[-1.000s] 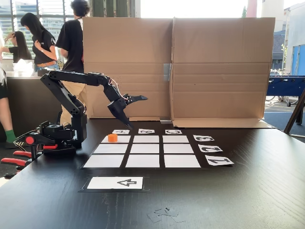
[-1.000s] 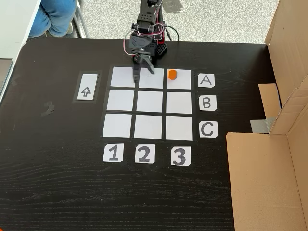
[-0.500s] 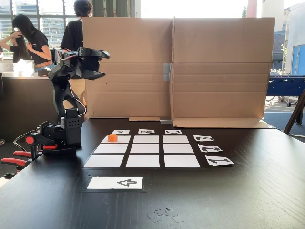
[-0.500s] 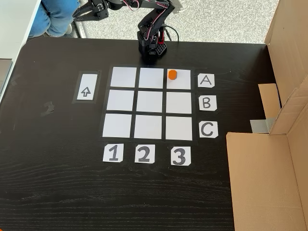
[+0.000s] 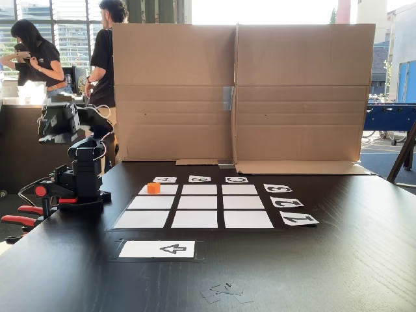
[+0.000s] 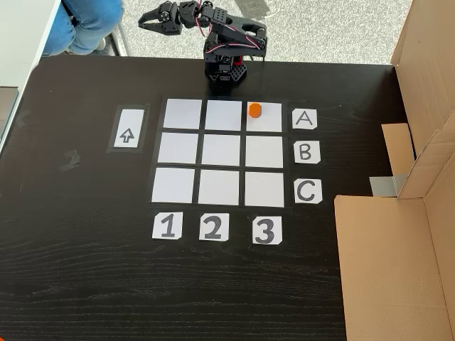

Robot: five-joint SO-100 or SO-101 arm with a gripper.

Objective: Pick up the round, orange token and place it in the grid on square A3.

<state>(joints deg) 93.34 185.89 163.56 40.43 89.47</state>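
Note:
The orange token [image 6: 254, 109] stands on square A3 [image 6: 269, 121], the corner cell of the grid [image 6: 221, 150] in line with the "A" and "3" cards. In the low fixed view the token [image 5: 153, 188] is on the grid's [image 5: 195, 203] far left cell. The black arm is folded back over its base [image 6: 226, 69]. My gripper [image 6: 147, 23] hangs past the table's far edge, well away from the token, open with nothing in it. From the low view the arm [image 5: 83, 162] is a dark folded shape at the left.
A white arrow card [image 6: 129, 134] lies beside the grid. Letter cards [image 6: 304, 151] and number cards [image 6: 212, 228] edge it. Cardboard walls [image 5: 240, 91] stand behind and at the right. Red-handled clamps [image 5: 23, 214] hold the base. People stand in the background.
The arm lifted off the grid, swung away and folded back over its base, so the gripper is now past the table edge. The token has stayed on its cell.

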